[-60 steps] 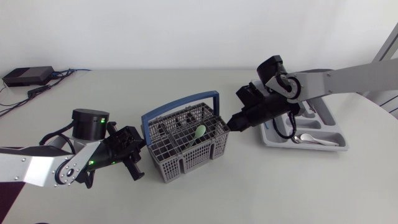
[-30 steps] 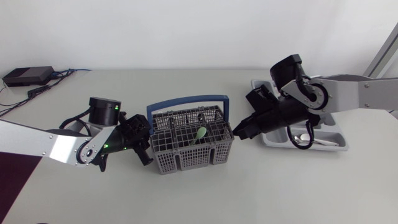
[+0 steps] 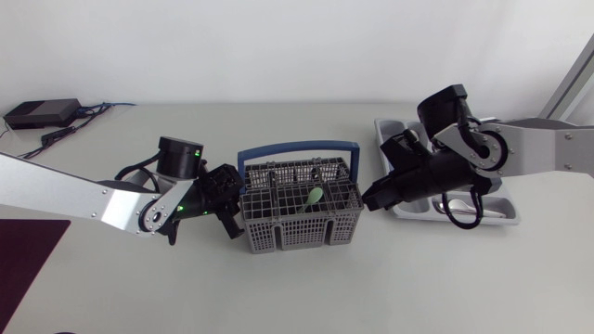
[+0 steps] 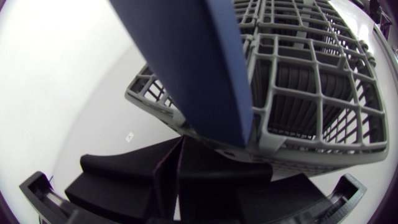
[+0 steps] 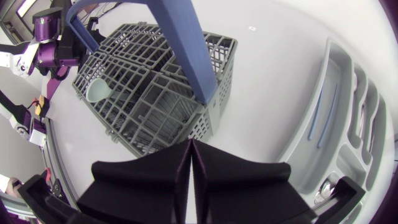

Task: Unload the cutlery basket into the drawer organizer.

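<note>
**Head view.** At mid-table, upright: grey plastic lattice cutlery basket with blue arched carrying handle. To its right, a little apart: pale grey moulded plastic drawer organizer, partly covered by the right arm. Left gripper hard up against the basket's left wall. Right gripper just beside the right wall, contact not confirmed.
- Contents of basket: one pale green plastic spoon, bowl up, in a middle cell. Dark items in the rear cells, too small to identify.
- Contents of organizer: one shiny metal spoon lying in the near compartment, remainder hidden.

**Left wrist view.** Fingers closed tip to tip, nothing held. Basket wall directly ahead, seemingly touching, with the handle's foot just above.

**Right wrist view.** Fingers likewise pressed together and empty, pointing at the basket's near corner. Organizer alongside, with two thin pale blue lines in a long slot, cutlery or moulding not determinable.

**Handling, as judgement.**
- Green spoon: light, rigid, somewhat slick. Best pinched on the stem just below the bowl, from above, then drawn straight up out of its cell.
- Basket: light and stiff, liable to slide or tip under a sideways push. Bracing from the opposite side advisable during extraction.
</note>
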Robot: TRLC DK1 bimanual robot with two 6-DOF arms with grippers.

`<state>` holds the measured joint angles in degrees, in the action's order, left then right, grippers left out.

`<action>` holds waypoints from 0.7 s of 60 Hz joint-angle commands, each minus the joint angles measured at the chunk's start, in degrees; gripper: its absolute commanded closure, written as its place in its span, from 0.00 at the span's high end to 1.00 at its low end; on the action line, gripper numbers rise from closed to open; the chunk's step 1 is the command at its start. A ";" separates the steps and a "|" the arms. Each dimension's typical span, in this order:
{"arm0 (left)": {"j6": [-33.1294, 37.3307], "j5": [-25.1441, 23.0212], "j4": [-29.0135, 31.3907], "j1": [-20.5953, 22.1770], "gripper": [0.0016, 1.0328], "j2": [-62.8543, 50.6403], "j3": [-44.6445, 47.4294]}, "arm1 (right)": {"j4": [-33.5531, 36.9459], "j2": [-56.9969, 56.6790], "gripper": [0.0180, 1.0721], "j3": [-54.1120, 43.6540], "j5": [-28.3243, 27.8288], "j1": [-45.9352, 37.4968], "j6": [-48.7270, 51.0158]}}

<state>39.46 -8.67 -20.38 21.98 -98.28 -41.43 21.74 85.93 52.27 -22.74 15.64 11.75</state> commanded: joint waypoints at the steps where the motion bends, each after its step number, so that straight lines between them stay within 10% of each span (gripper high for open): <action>1: -0.35 -0.65 -0.10 0.87 0.21 -1.74 -3.48 | -1.96 0.11 0.05 -0.15 -0.81 1.32 -2.43; 42: 0.97 0.05 -0.45 -6.42 0.21 -0.86 -2.78 | -5.13 0.11 0.05 -0.85 6.57 3.52 -3.84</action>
<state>39.70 -8.47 -20.05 16.05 -101.97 -46.68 17.39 88.71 53.69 -17.04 19.75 7.92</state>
